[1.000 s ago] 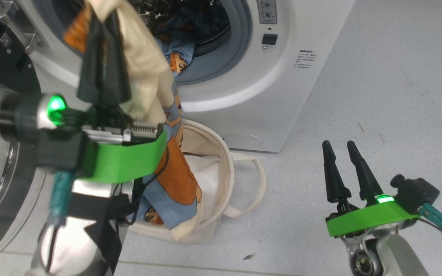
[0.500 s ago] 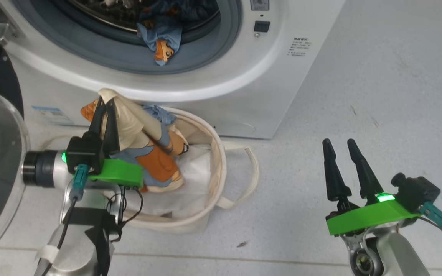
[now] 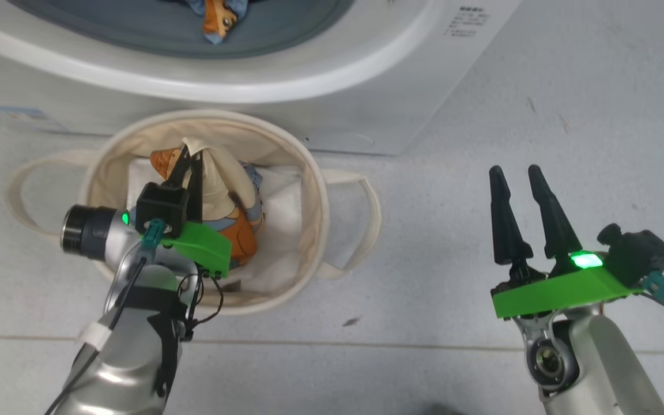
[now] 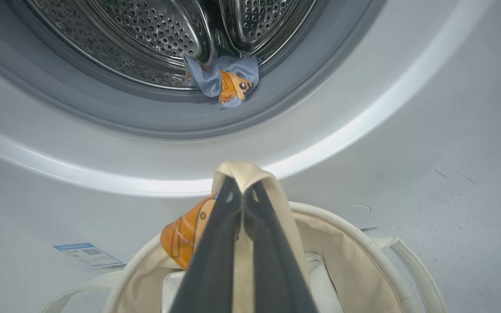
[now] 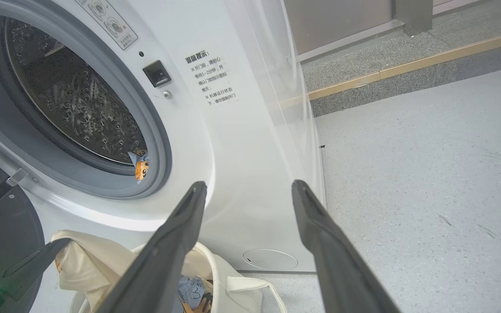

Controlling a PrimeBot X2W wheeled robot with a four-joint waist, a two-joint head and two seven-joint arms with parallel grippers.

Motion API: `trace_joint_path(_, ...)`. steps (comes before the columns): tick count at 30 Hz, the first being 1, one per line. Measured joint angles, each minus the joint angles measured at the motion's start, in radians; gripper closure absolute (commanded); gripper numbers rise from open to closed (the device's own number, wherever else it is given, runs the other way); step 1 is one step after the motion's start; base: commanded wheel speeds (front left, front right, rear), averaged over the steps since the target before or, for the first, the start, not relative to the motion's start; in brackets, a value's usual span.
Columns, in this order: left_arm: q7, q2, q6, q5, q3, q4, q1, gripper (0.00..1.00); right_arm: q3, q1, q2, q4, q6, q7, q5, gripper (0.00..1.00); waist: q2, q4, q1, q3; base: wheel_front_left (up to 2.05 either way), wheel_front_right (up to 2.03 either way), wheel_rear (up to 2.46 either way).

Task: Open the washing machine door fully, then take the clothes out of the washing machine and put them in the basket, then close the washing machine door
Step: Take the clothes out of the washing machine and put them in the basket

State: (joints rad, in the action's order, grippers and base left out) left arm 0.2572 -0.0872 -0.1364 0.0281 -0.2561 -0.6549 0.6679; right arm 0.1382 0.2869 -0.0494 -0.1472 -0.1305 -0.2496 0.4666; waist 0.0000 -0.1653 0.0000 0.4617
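LAUNDRY ROOM: The robot's left claw (image 3: pixel 191 160) is clamped on a bundle of clothes (image 3: pixel 222 181). Cream-yellow cloth is folded over the tips of its dark fingers (image 4: pixel 215 261), with orange and light-blue fabric hanging below into the mouth of the basket (image 3: pixel 316 190). The top of the bundle stands above the rim.

The basket is a round cream canvas tub with loop handles (image 3: pixel 366 213) at its sides. It stands on the pale floor (image 3: pixel 482 104) just in front of the washing machine (image 3: pixel 320 75). A flat white sheet (image 3: pixel 283 216) lies inside it beneath the hanging bundle.

In the machine, a light-blue garment (image 4: pixel 228 82) printed with an orange cartoon bear lies at the lower lip of the perforated steel drum (image 4: pixel 146 34), drooping onto the grey gasket (image 4: pixel 102 113). The washing machine door (image 5: pixel 2 226) stands swung open on the robot's left, showing its black rim, and its clear glass reaches the edge of the head view.

The right claw (image 3: pixel 515 170) hangs over bare floor to the right of the basket and well apart from it. Its two long fingers are spread and hold nothing, and they point toward the machine's white front.

A small blue sticker (image 4: pixel 87 254) sits low on the front panel, and a printed label (image 5: pixel 211 78) is to the right of the porthole.
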Motion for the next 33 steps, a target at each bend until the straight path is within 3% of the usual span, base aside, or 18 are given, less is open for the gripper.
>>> trace_joint_path(7, 0.0, 0.001, 0.012, -0.001, -0.015, -0.122, 0.06, 1.0, -0.002, 0.032, 0.0, 0.011, 0.0, 0.0, 0.008, 0.0, 0.0, -0.03, 0.0, 0.075, 0.0, 0.0, 0.0)
trace_joint_path(19, 0.0, 0.006, 0.013, -0.007, -0.022, -0.19, 0.097, 1.0, -0.006, 0.051, 0.0, 0.015, 0.0, 0.0, 0.011, 0.0, 0.0, -0.044, 0.0, 0.121, 0.0, 0.0, 0.0)
trace_joint_path(20, 0.0, 0.006, 0.013, -0.007, -0.021, -0.184, 0.097, 0.02, -0.007, 0.056, 0.0, 0.015, 0.0, 0.0, 0.011, 0.0, 0.0, -0.041, 0.0, 0.12, 0.0, 0.0, 0.0)
trace_joint_path(26, 0.0, 0.013, -0.005, 0.012, -0.012, -0.112, 0.084, 0.0, -0.017, 0.058, 0.0, 0.013, 0.0, 0.0, 0.004, 0.0, 0.0, -0.013, 0.0, 0.088, 0.0, 0.0, 0.0)
trace_joint_path(33, 0.0, 0.021, -0.022, 0.028, 0.015, 0.089, -0.038, 0.0, -0.026, 0.047, 0.0, 0.002, 0.0, 0.0, -0.011, 0.0, 0.0, 0.034, 0.0, -0.001, 0.0, 0.0, 0.0)
